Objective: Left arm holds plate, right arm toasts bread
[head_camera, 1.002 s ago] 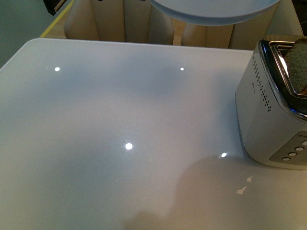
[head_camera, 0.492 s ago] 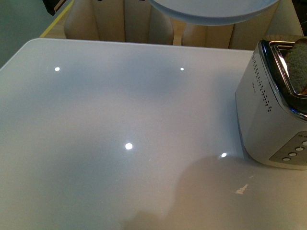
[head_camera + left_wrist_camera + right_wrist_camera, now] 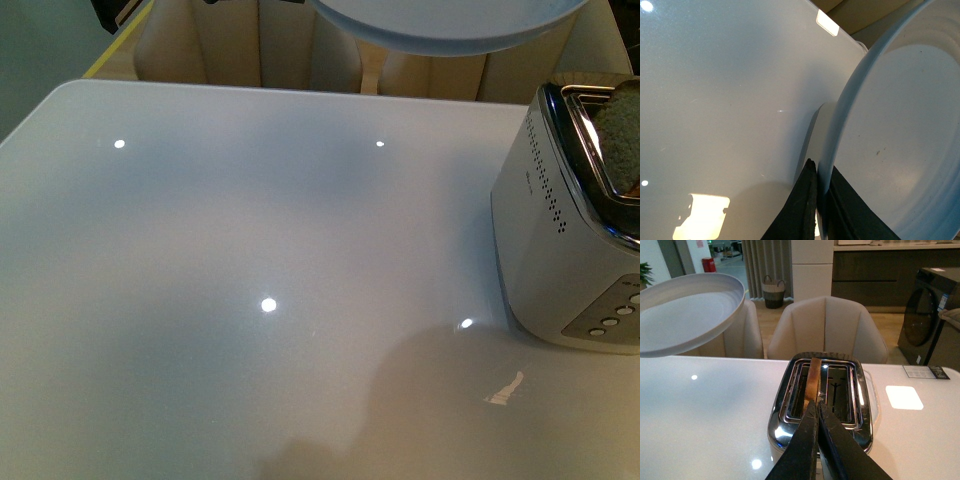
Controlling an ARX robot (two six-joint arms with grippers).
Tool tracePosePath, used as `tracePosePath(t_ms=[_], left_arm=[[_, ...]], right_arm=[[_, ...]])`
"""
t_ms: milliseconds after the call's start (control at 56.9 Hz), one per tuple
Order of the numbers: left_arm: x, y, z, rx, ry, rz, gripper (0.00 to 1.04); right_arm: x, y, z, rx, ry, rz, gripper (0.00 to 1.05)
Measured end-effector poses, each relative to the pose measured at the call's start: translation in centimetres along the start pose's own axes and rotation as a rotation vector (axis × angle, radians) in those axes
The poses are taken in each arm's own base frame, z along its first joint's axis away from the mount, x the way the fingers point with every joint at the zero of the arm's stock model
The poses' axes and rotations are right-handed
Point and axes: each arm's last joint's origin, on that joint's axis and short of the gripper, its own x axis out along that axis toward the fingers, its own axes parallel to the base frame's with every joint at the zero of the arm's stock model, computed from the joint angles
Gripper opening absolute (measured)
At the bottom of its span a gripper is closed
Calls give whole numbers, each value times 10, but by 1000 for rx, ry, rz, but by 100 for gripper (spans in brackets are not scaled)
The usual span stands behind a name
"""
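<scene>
No brand name is readable anywhere. The toaster (image 3: 560, 240) shows only rows of vent holes and small buttons whose markings are too small to read. A dark card (image 3: 925, 371) on the far right of the tabletop (image 3: 250, 220) and a sticker on the dark appliance (image 3: 930, 315) beyond it carry print that is too fine to make out.

The plate (image 3: 445, 25) hangs above the far edge of the tabletop, and the front view cuts off its top. In the left wrist view the left pincer (image 3: 821, 175) is clenched on the plate's rim, one black finger on each side, with the fingers cut off at the frame edge.

The bread (image 3: 625, 140) stands upright in the toaster's left slot, at the right of the tabletop, with its top showing above the chrome. The frame edge cuts it off.

The right pincer (image 3: 816, 405) points at the near end of the toaster, its fingers drawn together with only a sliver between them. I cannot tell whether the tips touch the bread's crust. Pale chairs (image 3: 825, 325) stand behind the tabletop.
</scene>
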Motion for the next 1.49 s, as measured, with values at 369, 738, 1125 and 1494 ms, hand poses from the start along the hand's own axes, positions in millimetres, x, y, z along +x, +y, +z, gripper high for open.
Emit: tracePosePath(t_ms=[369, 738, 1125, 1494], left_arm=[[0, 0, 0, 0, -1, 0, 3], [0, 0, 0, -1, -1, 0, 3], [-10, 10, 9, -137, -24, 220, 3], [-28, 122, 75, -177, -161, 326, 3]], right_arm=[[0, 0, 0, 0, -1, 0, 52], [0, 0, 0, 0, -1, 0, 96], [0, 0, 0, 0, -2, 1, 96], [0, 0, 0, 0, -2, 1, 96]])
